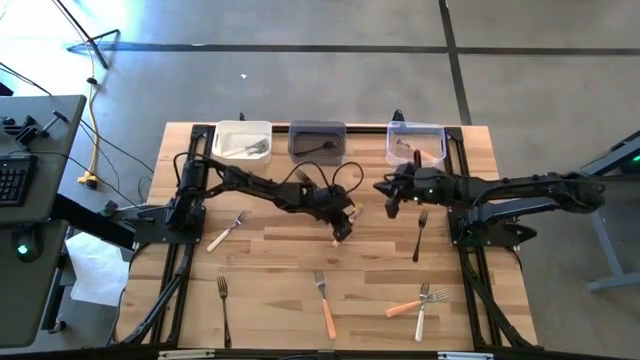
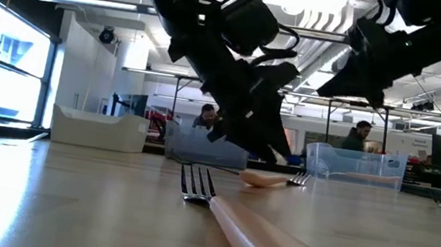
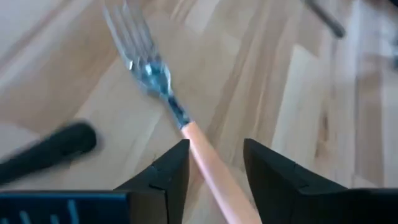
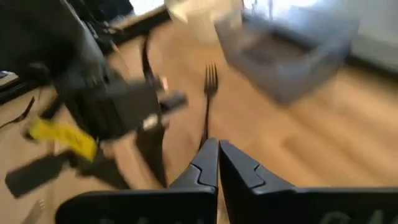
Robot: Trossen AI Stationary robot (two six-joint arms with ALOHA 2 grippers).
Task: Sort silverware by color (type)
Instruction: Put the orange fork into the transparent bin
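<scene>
Right then, your left gripper point(image 3: 214, 171) stood parted around an orange-handled fork point(image 3: 205, 155) at table centre; your right gripper point(image 4: 217, 162), jaws closed, held nothing.

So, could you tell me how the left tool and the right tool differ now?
The left tool stands open, its fingers either side of an orange-handled fork; the right tool is shut, holding nothing. The left tool is before the grey bin, the right tool before the clear bin. Both are dark.
</scene>
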